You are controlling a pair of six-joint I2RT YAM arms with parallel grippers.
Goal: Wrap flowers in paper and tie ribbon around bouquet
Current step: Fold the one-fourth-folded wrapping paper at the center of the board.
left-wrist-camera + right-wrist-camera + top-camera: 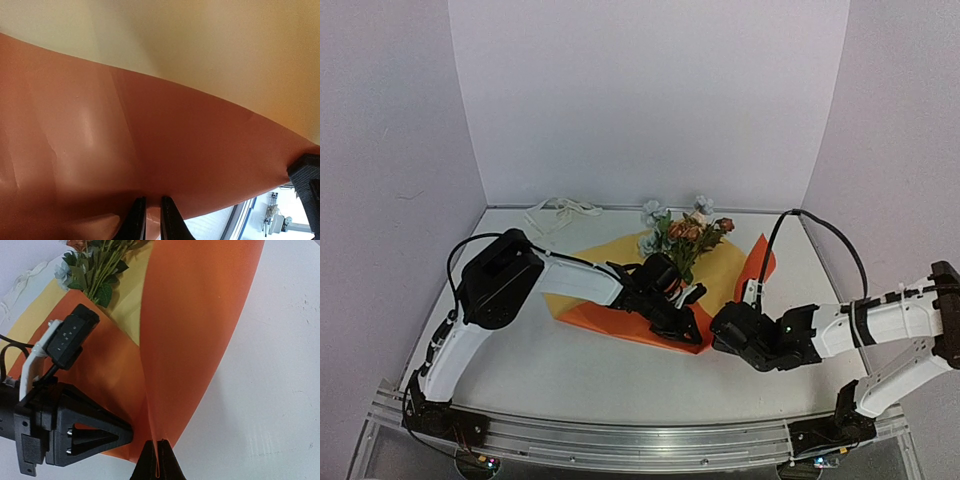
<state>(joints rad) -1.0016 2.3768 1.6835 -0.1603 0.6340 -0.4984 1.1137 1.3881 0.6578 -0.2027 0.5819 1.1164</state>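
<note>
The paper (620,315) lies mid-table, yellow face up, with its orange underside folded up along the near edge and the right side. The flowers (682,233) rest on its far half, heads toward the back wall. My left gripper (688,330) is shut on the paper's near edge; in the left wrist view the orange sheet (165,140) passes between its fingertips (137,220). My right gripper (158,462) is shut on the lifted right orange flap (195,315), right beside the left gripper (85,435). The ribbon (558,211) lies loose at the back left.
White walls close the table at the back and both sides. The left arm (495,280) reaches across from the left, the right arm (860,325) from the right. The metal rail (620,440) runs along the near edge.
</note>
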